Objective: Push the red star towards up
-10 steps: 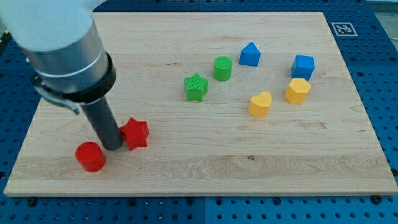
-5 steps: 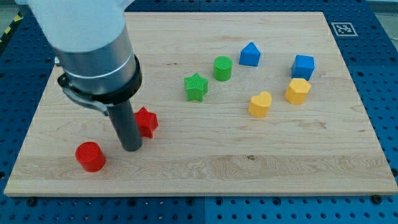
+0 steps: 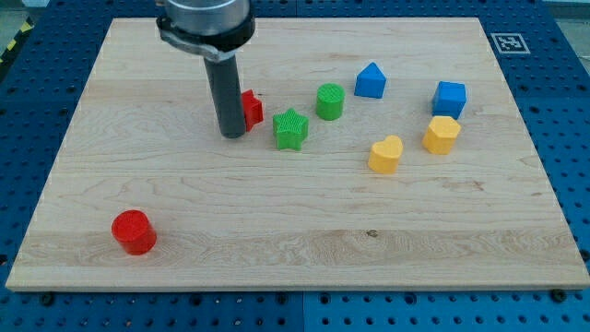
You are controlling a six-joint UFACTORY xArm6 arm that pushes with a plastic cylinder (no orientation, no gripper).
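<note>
The red star [image 3: 252, 108] lies in the upper middle of the wooden board [image 3: 277, 231], partly hidden behind my rod. My tip [image 3: 231, 135] rests on the board just below and left of the star, touching or almost touching it. A green star [image 3: 290, 128] sits close to the red star's right and slightly lower.
A red cylinder [image 3: 134, 231] is at the lower left. A green cylinder [image 3: 330, 100], a blue house-shaped block [image 3: 370, 80], a blue cube [image 3: 450, 98], a yellow heart [image 3: 385, 154] and a yellow hexagon [image 3: 442, 135] lie to the right.
My tip has swept up and to the right, pushing the red star from near the red cylinder to beside the green star. The red cylinder stayed put.
</note>
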